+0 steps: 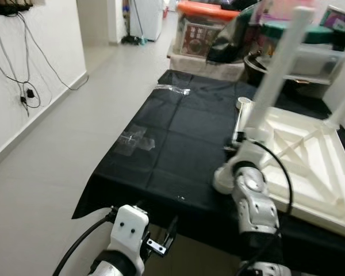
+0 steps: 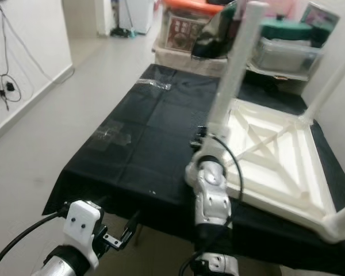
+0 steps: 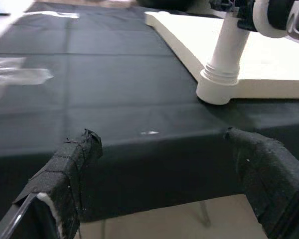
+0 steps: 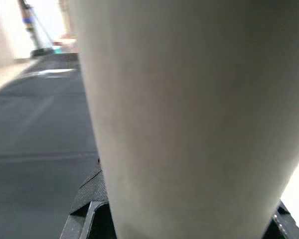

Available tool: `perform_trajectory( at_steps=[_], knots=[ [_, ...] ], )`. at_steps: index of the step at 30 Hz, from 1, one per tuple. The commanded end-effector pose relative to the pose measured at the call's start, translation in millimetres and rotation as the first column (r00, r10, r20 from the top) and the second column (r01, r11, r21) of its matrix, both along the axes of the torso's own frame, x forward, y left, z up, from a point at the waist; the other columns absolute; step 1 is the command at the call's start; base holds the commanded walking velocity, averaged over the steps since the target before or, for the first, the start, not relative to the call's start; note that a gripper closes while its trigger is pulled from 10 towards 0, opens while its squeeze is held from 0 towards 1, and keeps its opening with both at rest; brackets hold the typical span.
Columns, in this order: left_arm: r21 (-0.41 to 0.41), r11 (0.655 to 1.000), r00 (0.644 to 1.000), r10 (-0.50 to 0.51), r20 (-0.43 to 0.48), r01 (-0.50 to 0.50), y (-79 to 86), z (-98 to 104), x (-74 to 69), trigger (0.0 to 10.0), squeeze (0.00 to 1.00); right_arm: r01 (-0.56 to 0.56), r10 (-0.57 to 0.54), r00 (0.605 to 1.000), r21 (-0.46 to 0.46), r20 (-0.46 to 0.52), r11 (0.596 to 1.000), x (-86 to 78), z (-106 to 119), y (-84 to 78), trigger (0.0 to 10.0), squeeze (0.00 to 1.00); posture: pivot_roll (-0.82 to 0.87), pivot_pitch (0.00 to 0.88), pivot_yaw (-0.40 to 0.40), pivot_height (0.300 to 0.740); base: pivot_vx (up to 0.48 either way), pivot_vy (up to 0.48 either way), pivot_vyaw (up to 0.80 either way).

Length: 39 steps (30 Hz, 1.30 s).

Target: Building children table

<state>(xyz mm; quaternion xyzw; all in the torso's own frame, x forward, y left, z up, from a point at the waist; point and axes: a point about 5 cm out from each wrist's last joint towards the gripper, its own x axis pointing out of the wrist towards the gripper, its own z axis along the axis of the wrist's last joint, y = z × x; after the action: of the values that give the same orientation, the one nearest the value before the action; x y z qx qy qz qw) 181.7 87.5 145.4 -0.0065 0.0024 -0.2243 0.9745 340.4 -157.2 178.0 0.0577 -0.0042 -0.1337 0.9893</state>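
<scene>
The upturned white plastic table top (image 2: 276,167) lies on the black cloth-covered bench (image 1: 161,149). The right gripper (image 2: 202,138) clasps the near white cylindrical leg (image 2: 233,75) standing in its corner socket; left gripper (image 3: 164,174) hangs open below. Leaning could cross-thread the leg

Tabletop (image 2: 276,155): white, laid upside down on the black cloth (image 2: 144,144).
Leg (image 2: 233,75): white, stood upright at the near left corner of the tabletop.
Right arm (image 2: 211,195): raised to the base of the leg.
Left gripper (image 2: 123,234): held low, before the cloth edge.
</scene>
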Motion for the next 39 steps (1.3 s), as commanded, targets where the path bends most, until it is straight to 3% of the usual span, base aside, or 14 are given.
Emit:
perform_trajectory(
  at_steps=[1,2,3,6,7,10,18,21,25,29,31,33,35,39],
  knots=[
    [-0.002,1.000,1.000,-0.008,-0.022,0.008,-0.7,-4,0.1,10.0,0.00,-0.094,0.100,0.994,0.110,-0.053,0.990,-8.3,-16,44.3,10.0,0.00,0.23,0.065,-0.123,0.740,0.000,0.000,0.00],
    [-0.002,1.000,1.000,-0.008,-0.022,0.008,-0.7,-4,0.1,10.0,0.00,-0.094,0.100,0.994,0.110,-0.053,0.990,-8.3,-16,44.3,10.0,0.00,0.23,0.065,-0.123,0.740,0.000,0.000,0.00],
    [-0.002,1.000,1.000,-0.007,-0.022,0.007,-0.8,-5,0.3,10.0,0.00,-0.137,0.140,0.990,0.114,-0.024,0.984,-8.5,-14,48.6,10.0,0.90,0.23,0.065,-0.123,0.740,0.000,0.000,0.00],
    [-0.003,1.000,1.000,-0.006,-0.022,0.006,-0.9,-5,0.4,10.0,0.00,-0.223,0.222,0.975,0.105,0.021,0.969,-6.0,-12,54.2,10.0,1.00,0.23,0.067,-0.124,0.740,0.000,0.000,0.00],
    [-0.003,1.000,1.000,-0.006,-0.022,0.006,-1.0,-5,0.6,10.0,0.00,-0.268,0.264,0.963,0.104,0.046,0.958,-3.7,-12,55.5,10.0,0.00,0.23,0.067,-0.124,0.740,0.000,0.000,0.00],
    [-0.004,1.000,1.000,-0.006,-0.022,0.006,-1.0,-5,0.6,10.0,0.00,-0.292,0.287,0.956,0.104,0.058,0.951,-2.2,-11,55.9,10.0,0.00,0.23,0.067,-0.124,0.740,0.000,0.000,0.00],
    [-0.004,1.000,1.000,-0.008,-0.021,0.008,-1.2,-5,1.2,10.0,0.00,-0.767,0.761,0.635,-0.007,0.133,0.641,27.0,11,33.7,10.0,0.00,0.23,0.071,-0.120,0.740,0.000,0.000,0.00],
    [-0.004,1.000,1.000,-0.008,-0.021,0.008,-1.2,-5,1.2,10.0,0.00,-0.794,0.788,0.603,0.000,0.123,0.608,28.5,11,31.8,10.0,0.00,0.23,0.071,-0.120,0.740,0.000,0.000,0.00],
    [-0.002,1.000,1.000,-0.007,-0.020,0.007,-0.7,-4,0.7,10.0,0.00,-0.973,0.971,0.232,0.016,0.061,0.232,19.3,17,46.0,10.0,0.00,0.24,0.075,-0.127,0.740,0.000,0.000,0.00],
    [-0.001,1.000,1.000,-0.006,-0.020,0.006,-0.6,-4,0.6,10.0,0.00,-0.993,0.993,0.116,0.011,0.026,0.116,14.5,16,53.0,10.0,0.00,0.24,0.075,-0.127,0.740,0.000,0.000,0.00],
    [0.000,1.000,1.000,-0.006,-0.019,0.005,-0.4,-4,0.4,10.0,0.00,-1.000,1.000,-0.027,-0.007,-0.013,-0.027,10.0,13,61.9,10.0,0.00,0.25,0.084,-0.124,0.740,0.000,0.000,0.00],
    [0.000,1.000,1.000,-0.006,-0.019,0.006,-0.4,-3,0.3,10.0,0.00,-0.996,0.996,-0.083,-0.014,-0.031,-0.084,7.8,12,66.2,10.0,0.00,0.25,0.084,-0.124,0.740,0.000,0.000,0.00],
    [0.000,1.000,1.000,-0.005,-0.020,0.005,-0.2,-3,0.2,10.0,0.00,-0.994,0.994,-0.104,-0.029,-0.038,-0.105,9.1,11,76.2,0.0,0.00,0.25,0.084,-0.124,0.740,0.000,0.000,0.00],
    [0.000,1.000,1.000,-0.006,-0.020,0.006,-0.5,-3,-0.3,10.0,0.00,-0.997,0.998,-0.062,-0.042,-0.032,-0.063,13.5,12,80.2,0.0,0.00,0.25,0.086,-0.126,0.740,0.000,0.000,0.00]
  ],
)
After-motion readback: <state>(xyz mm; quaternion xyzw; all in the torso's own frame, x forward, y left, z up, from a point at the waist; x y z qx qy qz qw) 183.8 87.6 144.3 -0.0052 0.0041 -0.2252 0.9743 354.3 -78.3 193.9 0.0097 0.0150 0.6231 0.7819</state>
